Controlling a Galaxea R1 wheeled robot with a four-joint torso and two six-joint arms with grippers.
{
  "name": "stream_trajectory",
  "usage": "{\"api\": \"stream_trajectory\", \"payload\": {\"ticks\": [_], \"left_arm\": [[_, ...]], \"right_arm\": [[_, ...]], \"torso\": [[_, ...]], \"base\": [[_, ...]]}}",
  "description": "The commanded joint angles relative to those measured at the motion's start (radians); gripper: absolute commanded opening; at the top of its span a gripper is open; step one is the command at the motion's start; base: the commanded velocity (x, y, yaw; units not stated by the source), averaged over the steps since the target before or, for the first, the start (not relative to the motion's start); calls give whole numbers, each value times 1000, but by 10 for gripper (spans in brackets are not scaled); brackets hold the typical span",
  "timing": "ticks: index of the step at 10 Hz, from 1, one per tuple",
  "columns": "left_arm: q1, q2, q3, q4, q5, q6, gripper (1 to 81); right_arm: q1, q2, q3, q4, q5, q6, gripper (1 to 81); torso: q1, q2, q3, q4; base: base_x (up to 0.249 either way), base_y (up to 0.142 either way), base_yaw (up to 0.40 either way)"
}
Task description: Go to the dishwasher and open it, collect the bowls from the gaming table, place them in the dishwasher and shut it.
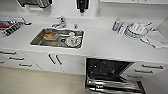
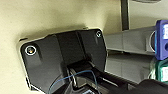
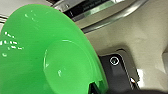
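Note:
The dishwasher (image 1: 110, 72) stands open under the counter at the lower right, its door folded down and its inside dark. A bright green bowl (image 3: 50, 57) looms large in the right wrist view, tilted, with my right gripper (image 3: 93, 88) shut on its rim. Beyond the bowl run the dishwasher's steel door edge and bar handle (image 3: 107, 11), above beige floor. In the left wrist view the arm's dark plate hangs over beige floor. The gaming table is out of view.
A white counter (image 1: 105, 42) holds a steel sink (image 1: 37, 40) with dishes in it, a tap (image 1: 60, 23), bottles (image 1: 116, 25) and stacked crockery (image 1: 135, 30). White drawers (image 1: 15, 58) and cabinet doors (image 1: 55, 60) lie left of the dishwasher. Blue and teal items (image 2: 162, 40) sit beside my left arm.

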Motion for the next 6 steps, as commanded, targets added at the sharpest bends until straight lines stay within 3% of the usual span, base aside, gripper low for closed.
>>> {"api": "stream_trajectory", "payload": {"ticks": [1, 3, 6], "left_arm": [[233, -5, -178, 178, -319, 8, 811], [331, 33, -313, 178, -444, 10, 811], [486, 150, -680, 168, -763, 8, 811]], "right_arm": [[196, -111, 95, 15, -52, 48, 10], [291, -104, 82, 15, -61, 96, 10], [389, -63, 33, 22, -141, 138, 10]], "torso": [[0, 0, 0, 0], [0, 0, 0, 0], [0, 0, 0, 0]], "base": [[0, 0, 0], [0, 0, 0], [0, 0, 0]]}}
